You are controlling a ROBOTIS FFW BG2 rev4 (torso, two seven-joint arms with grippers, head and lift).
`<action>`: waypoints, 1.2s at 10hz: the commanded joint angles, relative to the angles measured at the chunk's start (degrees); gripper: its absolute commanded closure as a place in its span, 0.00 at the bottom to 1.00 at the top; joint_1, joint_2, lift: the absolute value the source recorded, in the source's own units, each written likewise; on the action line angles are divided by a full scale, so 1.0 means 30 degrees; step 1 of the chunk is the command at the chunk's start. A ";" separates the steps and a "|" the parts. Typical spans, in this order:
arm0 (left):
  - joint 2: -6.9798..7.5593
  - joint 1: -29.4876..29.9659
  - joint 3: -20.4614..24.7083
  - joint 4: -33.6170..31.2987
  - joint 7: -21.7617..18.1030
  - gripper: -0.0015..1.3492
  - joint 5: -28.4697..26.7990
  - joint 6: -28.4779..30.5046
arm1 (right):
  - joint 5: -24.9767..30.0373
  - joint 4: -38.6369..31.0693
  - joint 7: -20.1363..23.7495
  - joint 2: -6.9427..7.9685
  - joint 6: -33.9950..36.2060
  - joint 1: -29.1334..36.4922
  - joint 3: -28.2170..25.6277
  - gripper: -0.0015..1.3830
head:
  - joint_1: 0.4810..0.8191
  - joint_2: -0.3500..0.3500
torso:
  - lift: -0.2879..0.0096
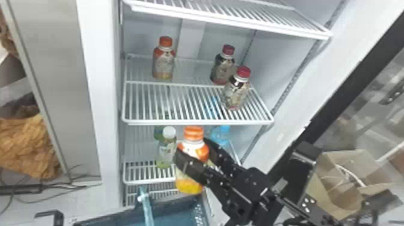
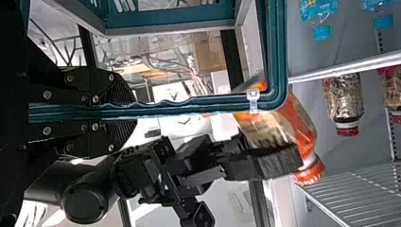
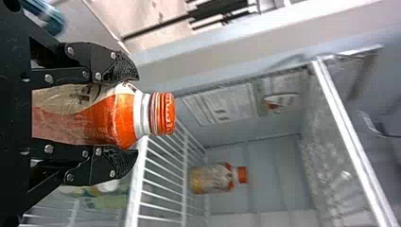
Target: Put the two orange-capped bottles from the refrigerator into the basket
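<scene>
Orange cap up, one bottle [image 1: 189,184] is pinched in the right gripper [image 1: 194,148] near the front of the shelf [image 1: 156,121], the left gripper [image 2: 135,112] clamps the basket [image 1: 180,212] by its rim, and the other bottle [image 1: 163,61] stands far left, open space to its right.

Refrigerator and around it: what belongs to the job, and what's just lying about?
Job:
- orange-capped bottle, in the right pincer
- second orange-capped bottle, on the shelf
- basket, its rim held by the left pincer

Lying about:
- two red-capped bottles
- white-capped bottle
- blue bottle
- cardboard box
</scene>
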 commanded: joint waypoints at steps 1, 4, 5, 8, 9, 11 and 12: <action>0.0000 -0.0001 -0.0006 0.0000 -0.0001 0.90 0.0001 -0.0021 | 0.0565 -0.0424 0.0769 0.0016 0.1907 0.0028 -0.0351 0.65 | 0.63 0.02 | 0.83; -0.0029 -0.0047 -0.0006 0.0000 -0.0001 0.90 -0.0037 0.0026 | 0.0908 -0.0846 0.3112 -0.0745 0.7345 -0.0910 -0.0466 0.65 | 0.63 0.01 | 0.83; 0.0000 -0.0047 -0.0006 0.0000 -0.0001 0.90 -0.0076 0.0026 | 0.1022 -0.1081 0.3464 -0.0950 0.8048 -0.1097 -0.0428 0.65 | 0.63 0.02 | 0.83; 0.0000 -0.0141 -0.0044 0.0000 0.0028 0.90 -0.0114 0.0026 | 0.1061 -0.1784 0.3845 -0.1097 1.0626 -0.1191 -0.0580 0.65 | 0.63 0.01 | 0.83; 0.0000 -0.0141 -0.0044 0.0000 0.0028 0.90 -0.0152 0.0026 | 0.1022 -0.1831 0.3962 -0.1243 1.1657 -0.1426 -0.0542 0.65 | 0.63 0.00 | 0.83; 0.0000 -0.0141 -0.0082 0.0047 0.0028 0.90 -0.0152 0.0026 | 0.1556 -0.1737 0.4255 -0.1419 1.3579 -0.2082 -0.0351 0.65 | 0.63 0.00 | 0.83; 0.0000 -0.0141 -0.0082 0.0047 0.0028 0.90 -0.0152 0.0026 | 0.1594 -0.1502 0.4314 -0.1507 1.4001 -0.2363 -0.0199 0.60 | 0.63 0.00 | 0.83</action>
